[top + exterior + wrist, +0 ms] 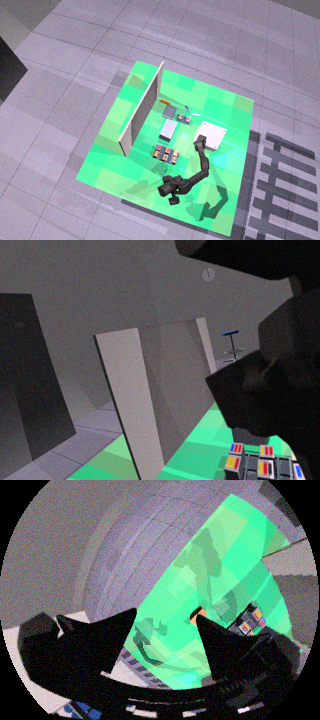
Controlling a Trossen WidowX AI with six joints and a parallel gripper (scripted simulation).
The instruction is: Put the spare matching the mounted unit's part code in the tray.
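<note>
Nearest us, our gripper (170, 189) (167, 614) hangs open above the worktop's near edge. Beyond it, six striped spares (167, 149) (266, 451) (257, 613) sit in their rack, inward from the left edge. Farther, past a grey box (169, 129), we see the tray (169, 111), nearer the far-left corner than the near-right.

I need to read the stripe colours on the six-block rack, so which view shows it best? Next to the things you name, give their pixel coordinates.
The exterior view: the rack of striped blocks (169, 155) (253, 464) (239, 625) looks largest there, stripes distinct, though its right side is cut off or hidden. Top shows all six, small; wrist only part, behind a finger.
</note>
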